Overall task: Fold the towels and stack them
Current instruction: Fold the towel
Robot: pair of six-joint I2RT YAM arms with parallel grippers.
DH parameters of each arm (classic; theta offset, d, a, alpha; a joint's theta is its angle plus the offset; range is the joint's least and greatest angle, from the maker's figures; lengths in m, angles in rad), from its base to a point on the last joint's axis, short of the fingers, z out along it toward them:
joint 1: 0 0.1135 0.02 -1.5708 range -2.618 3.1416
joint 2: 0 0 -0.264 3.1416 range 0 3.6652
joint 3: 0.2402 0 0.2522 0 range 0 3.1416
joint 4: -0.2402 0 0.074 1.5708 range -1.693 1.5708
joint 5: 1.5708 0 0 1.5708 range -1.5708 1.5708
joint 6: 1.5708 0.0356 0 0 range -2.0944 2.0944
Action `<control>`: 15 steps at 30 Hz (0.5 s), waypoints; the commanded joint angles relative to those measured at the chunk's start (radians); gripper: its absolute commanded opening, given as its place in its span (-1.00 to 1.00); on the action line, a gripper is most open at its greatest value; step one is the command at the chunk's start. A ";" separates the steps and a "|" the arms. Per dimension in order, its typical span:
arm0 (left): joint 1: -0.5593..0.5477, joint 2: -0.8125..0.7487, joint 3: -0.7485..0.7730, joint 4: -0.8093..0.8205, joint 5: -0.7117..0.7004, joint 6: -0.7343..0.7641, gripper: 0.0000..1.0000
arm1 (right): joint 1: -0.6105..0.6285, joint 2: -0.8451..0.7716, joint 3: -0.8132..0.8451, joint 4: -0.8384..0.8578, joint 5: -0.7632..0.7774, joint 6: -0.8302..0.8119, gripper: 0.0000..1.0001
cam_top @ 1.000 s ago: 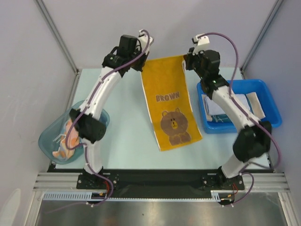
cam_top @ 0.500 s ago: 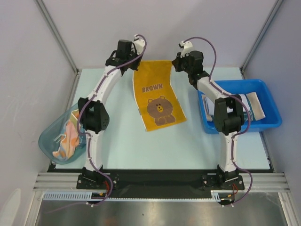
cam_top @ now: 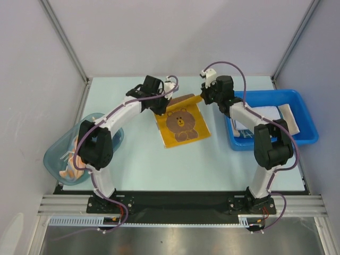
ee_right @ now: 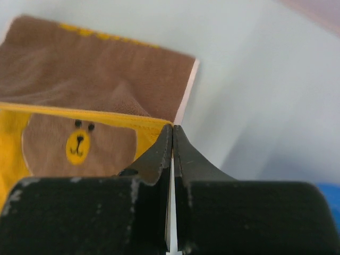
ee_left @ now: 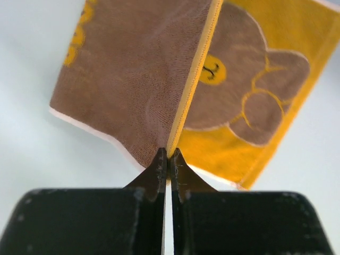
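Observation:
One of the towels, yellow with a brown bear (cam_top: 181, 123), lies partly on the pale table (cam_top: 159, 164); its far edge is lifted and bent over, so its brown back (ee_left: 133, 79) shows. My left gripper (cam_top: 159, 108) (ee_left: 169, 154) is shut on the towel's yellow hem at the left corner. Pinching the right corner of that same edge is my right gripper (cam_top: 202, 97) (ee_right: 172, 130), also shut, with the bear's face (ee_right: 79, 143) just below it. A white towel (cam_top: 268, 113) lies in the blue bin. An orange towel (cam_top: 74, 156) sits crumpled in the teal tub.
The blue plastic bin (cam_top: 305, 139) stands at the right, close to my right arm. The translucent teal tub (cam_top: 50, 159) sits at the left edge beside my left arm's base. Grey walls and metal frame posts enclose the table on three sides.
Both grippers have come down and towards the near side with the towel's top edge. The towel, hanging long before, now lies shorter on the table and its lettering is covered.

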 commanded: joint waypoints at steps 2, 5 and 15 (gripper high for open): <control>0.004 -0.091 -0.096 0.004 0.019 -0.036 -0.99 | 0.018 -0.085 -0.103 -0.026 0.106 -0.043 -1.00; -0.011 -0.098 -0.145 0.002 0.037 -0.048 -0.99 | 0.026 -0.104 -0.157 -0.048 0.154 -0.038 -1.00; -0.077 -0.098 -0.251 0.017 0.063 -0.100 -0.99 | 0.036 -0.185 -0.281 -0.054 0.212 -0.042 -1.00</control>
